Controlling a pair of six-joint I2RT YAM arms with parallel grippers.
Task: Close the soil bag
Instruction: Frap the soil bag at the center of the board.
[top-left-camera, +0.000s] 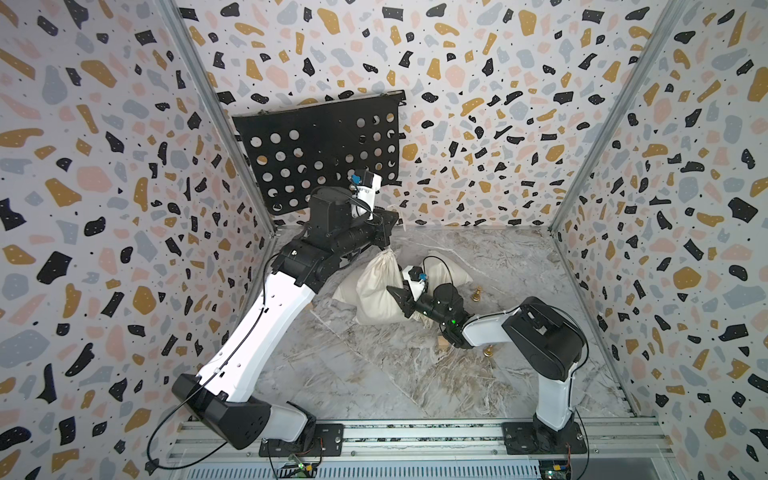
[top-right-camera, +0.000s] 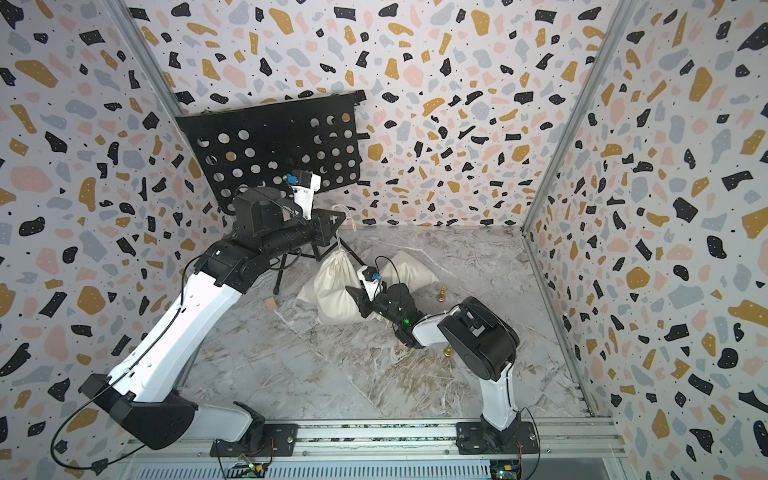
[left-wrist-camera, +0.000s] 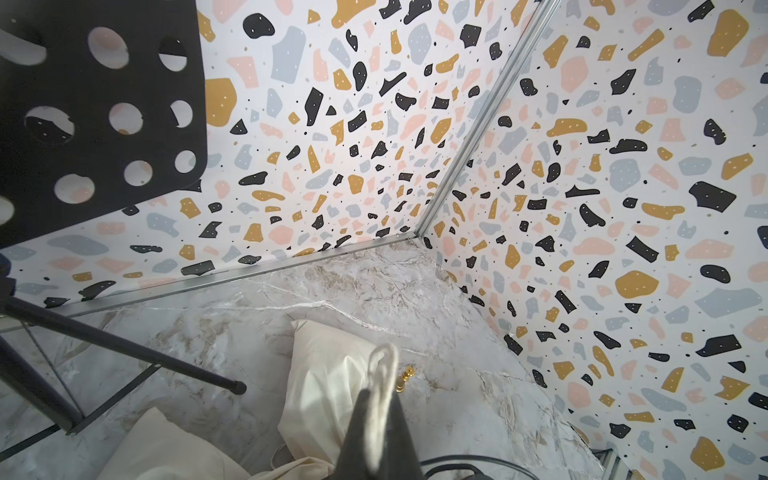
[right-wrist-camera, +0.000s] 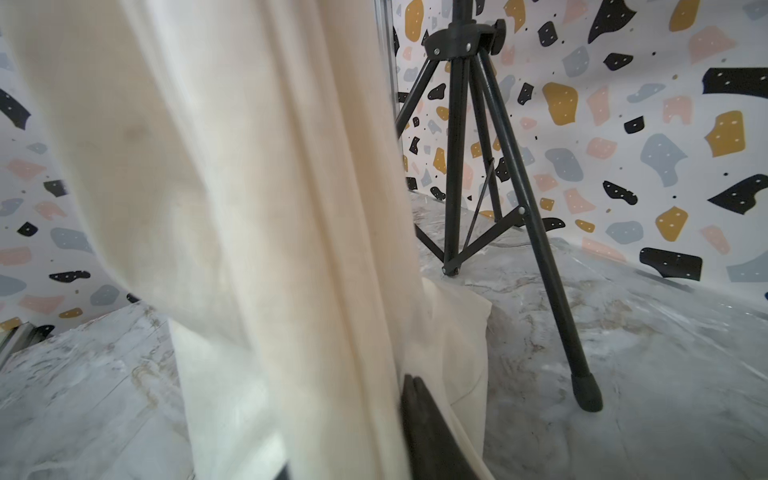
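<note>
At the near edge of the frame, the left gripper (left-wrist-camera: 378, 401) has its dark fingers (left-wrist-camera: 357, 428) pressed together on a white cord (left-wrist-camera: 385, 349), whose loop stands up out of them. Behind it, mid-frame, a plump cream sack (left-wrist-camera: 324, 365) lies on the marble floor (left-wrist-camera: 291, 291), with a small gold piece (left-wrist-camera: 404, 379) just beside it. A black perforated stand (left-wrist-camera: 95, 95) fills one corner.
</note>
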